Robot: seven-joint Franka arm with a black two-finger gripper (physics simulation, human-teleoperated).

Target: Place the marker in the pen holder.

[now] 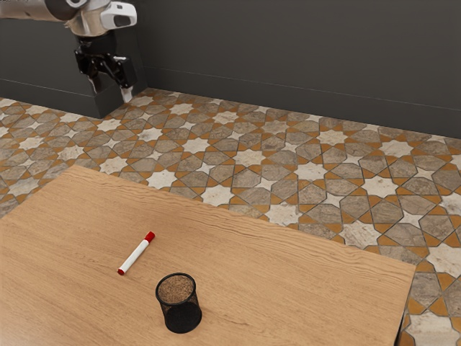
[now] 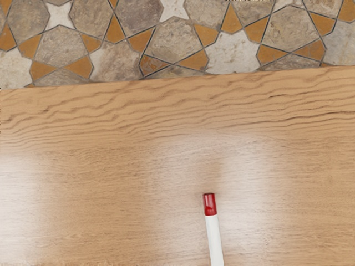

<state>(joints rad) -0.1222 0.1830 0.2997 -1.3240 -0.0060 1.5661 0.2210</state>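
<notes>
"The jaws are open and hold nothing," says Mia. "They hang at the end of the arm (image 1: 90, 23), high up and well away from the marker (image 1: 135, 256)."

"Where is the marker?" asks Ben.

"It lies flat on the tabletop (image 1: 288, 281). Its red cap (image 2: 209, 204) points toward the edge by the floor (image 1: 238, 162). The black pen holder (image 1: 182, 304) stands up near it, but they don't touch."

"So what job is this?"

"I think it's the very first one: go and get the marker. It isn't in the pen holder, and nobody has picked it up."

"What should the arm do next?"

"It should move over the marker and come down slowly. I'd turn the jaws so one side goes on each long side of the white part. Then they can close around it."

"Could it go wrong?"

"It might. The marker looks round, so a bump could make it roll. A crooked grab could let it swing, too."

"And after that?"

"Lift it high, tip it so it points down, and take it over the open top. The pen holder looks light, so don't knock the rim. Then let go."
</notes>
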